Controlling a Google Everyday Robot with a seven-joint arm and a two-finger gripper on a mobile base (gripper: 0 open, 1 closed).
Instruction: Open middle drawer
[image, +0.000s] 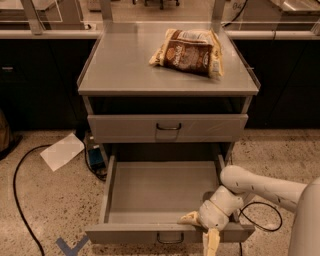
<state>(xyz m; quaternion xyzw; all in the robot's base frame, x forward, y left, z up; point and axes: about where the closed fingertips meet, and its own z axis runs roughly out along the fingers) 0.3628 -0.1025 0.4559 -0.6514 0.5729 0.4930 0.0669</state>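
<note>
The middle drawer (125, 233) stands pulled far out at the bottom of the grey cabinet, its shallow grey tray (160, 187) bare. A small dark wire handle (170, 238) sits at the centre of its low front panel. My gripper (201, 231) is at the right part of that front panel, to the right of the handle. One cream finger (190, 218) lies over the panel's top edge and the other (211, 243) hangs down in front, so the fingers stand apart. My white arm (260, 187) reaches in from the right.
A taller closed drawer front (120, 127) with its own handle sits above. A brown snack bag (187, 50) lies on the cabinet top (120, 65). A white sheet (62, 151) and dark cables (17, 200) lie on the floor at left; another cable (265, 220) lies at right.
</note>
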